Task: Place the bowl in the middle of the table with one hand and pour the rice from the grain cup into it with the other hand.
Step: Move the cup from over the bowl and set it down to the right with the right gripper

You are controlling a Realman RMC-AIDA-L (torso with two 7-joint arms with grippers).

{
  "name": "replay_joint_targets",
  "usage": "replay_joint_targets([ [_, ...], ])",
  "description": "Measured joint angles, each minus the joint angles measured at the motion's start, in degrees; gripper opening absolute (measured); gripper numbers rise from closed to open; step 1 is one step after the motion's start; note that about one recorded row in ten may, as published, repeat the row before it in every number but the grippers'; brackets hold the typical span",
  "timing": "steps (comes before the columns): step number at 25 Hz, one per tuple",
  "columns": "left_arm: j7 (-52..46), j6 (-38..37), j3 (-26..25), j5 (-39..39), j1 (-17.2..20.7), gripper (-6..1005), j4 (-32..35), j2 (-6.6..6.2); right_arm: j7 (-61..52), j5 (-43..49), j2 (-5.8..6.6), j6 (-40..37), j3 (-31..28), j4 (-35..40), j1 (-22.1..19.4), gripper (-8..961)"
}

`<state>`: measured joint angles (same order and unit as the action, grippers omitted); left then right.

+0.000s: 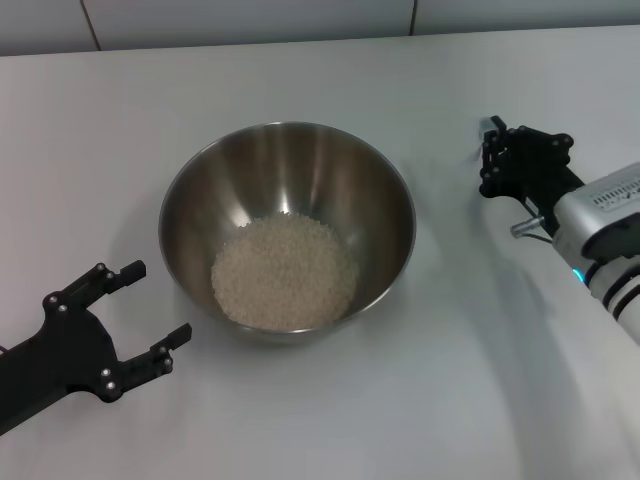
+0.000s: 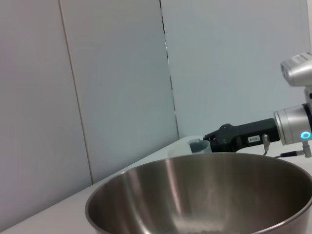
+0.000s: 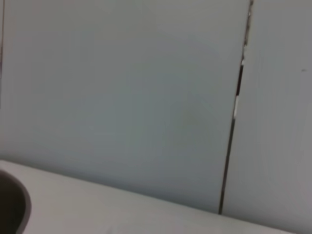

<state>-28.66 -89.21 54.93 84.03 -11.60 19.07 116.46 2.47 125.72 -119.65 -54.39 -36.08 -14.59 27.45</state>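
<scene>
My left claw hangs spread wide and empty just beside the bowl, which sits on the table between my two arms. My right claw is off on the far side of the bowl, at the grain cup; I cannot tell whether it grips it or has let go. The risk I judge: if that claw pulls back while pinching or brushing the light cup, the cup tips or drags. My left fingertips could also nudge the bowl if they swing inward. The rice lies as a pale heap in the shiny bowl's bottom; the cup looks small and translucent.
</scene>
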Motion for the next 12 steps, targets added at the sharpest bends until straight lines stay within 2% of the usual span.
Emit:
replay_joint_targets([
  [4, 0.0, 0.0, 0.0, 0.0, 0.0, 827, 0.1, 0.08, 0.0, 0.0, 0.11, 1.8, 1.4, 0.1, 0.9, 84],
  [12, 0.0, 0.0, 0.1, 0.0, -0.1, 827, 0.1, 0.09, -0.1, 0.1, 0.04, 2.6, 1.6, -1.1, 0.0, 114],
])
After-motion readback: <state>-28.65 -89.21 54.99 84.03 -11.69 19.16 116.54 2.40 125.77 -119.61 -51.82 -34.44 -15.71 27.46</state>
